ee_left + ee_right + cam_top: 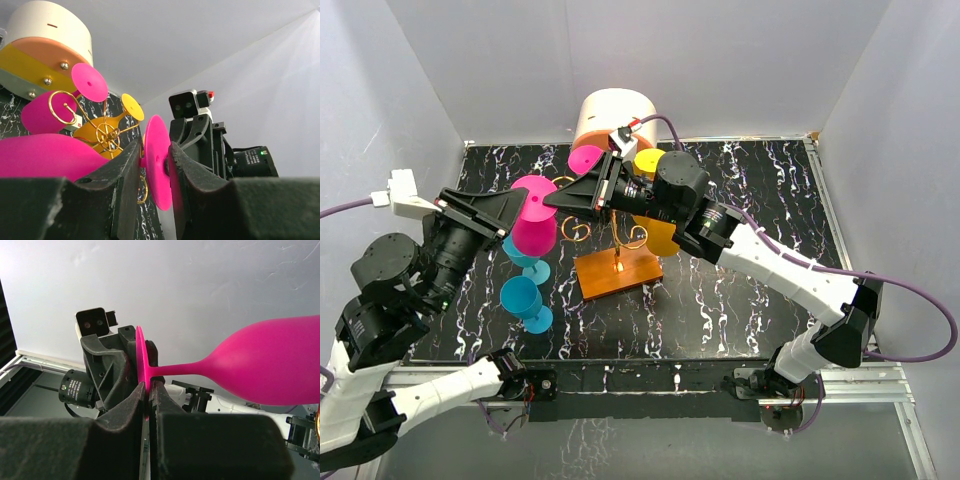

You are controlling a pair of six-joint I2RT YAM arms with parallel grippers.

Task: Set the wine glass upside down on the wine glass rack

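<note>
Magenta wine glass [534,230], judged mid-handover: let your left claw [154,151] pinch the foot squarely before your right claw [148,388], clamped on that same foot, lets go. Left jaws closely flank the disc; contact cannot be told. The glass sits between both claws, at 9 o'clock of the wine glass rack [620,272].

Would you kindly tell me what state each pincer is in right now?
Left pincer: around the foot of the pink wine glass; whether it grips cannot be told.
Right pincer: shut on that foot's rim.
</note>
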